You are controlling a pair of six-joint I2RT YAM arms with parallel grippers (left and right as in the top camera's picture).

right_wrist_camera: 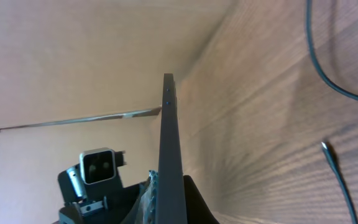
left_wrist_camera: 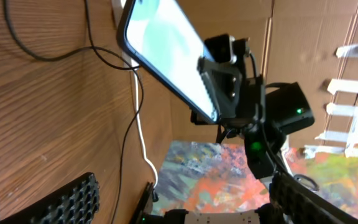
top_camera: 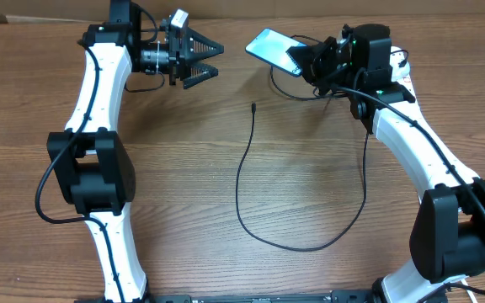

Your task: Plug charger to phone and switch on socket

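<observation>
The phone (top_camera: 272, 49), teal screen up, is lifted off the table at the back centre, tilted, with my right gripper (top_camera: 297, 57) shut on its right end. In the right wrist view the phone (right_wrist_camera: 168, 143) shows edge-on between the pads. The charger (top_camera: 241, 185) lies in a long loop on the wood, its connector tip (top_camera: 253, 106) free below the phone. My left gripper (top_camera: 216, 61) hangs open and empty, just left of the phone and pointing at it. In the left wrist view the phone (left_wrist_camera: 166, 50) fills the top. The socket is hidden; only a thin white cord (left_wrist_camera: 143, 143) shows.
A cardboard wall (top_camera: 310, 13) closes the back of the table. The charger's tip (right_wrist_camera: 325, 148) lies on bare wood in front of the phone. The cable runs back under my right arm (top_camera: 411, 143). Both arm bases stand at the front corners.
</observation>
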